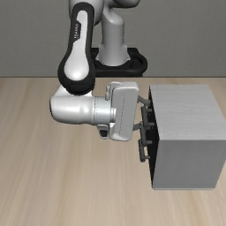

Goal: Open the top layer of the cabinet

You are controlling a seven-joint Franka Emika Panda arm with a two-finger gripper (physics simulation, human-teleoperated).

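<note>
The gray cabinet (187,132) is standing on the wooden table (35,177), toward the exterior view's right edge and about midway between the far and near edges. From this high angle its pale top panel is taking up most of what is showing. The side facing the exterior view's left is appearing only as 1 narrow dark strip, so the layers in it are not separating to the eye, and the top layer is not standing out from the others. Whether that layer is shut or pulled out at all is not showing.

The arm (78,53) is reaching from its black base (119,60) at the far edge, bending low over the table, its upper links being cut off by the top of the view. The white wrist is lying level and pointing at the cabinet's dark side. The gripper (144,124) is sitting right against that strip, dark on dark. A thin dark bar (144,152) is running alongside the strip just below it, and it is hard to tell whether this belongs to the cabinet or the gripper. Whether the gripper is spread or closed on anything cannot be told.
</note>
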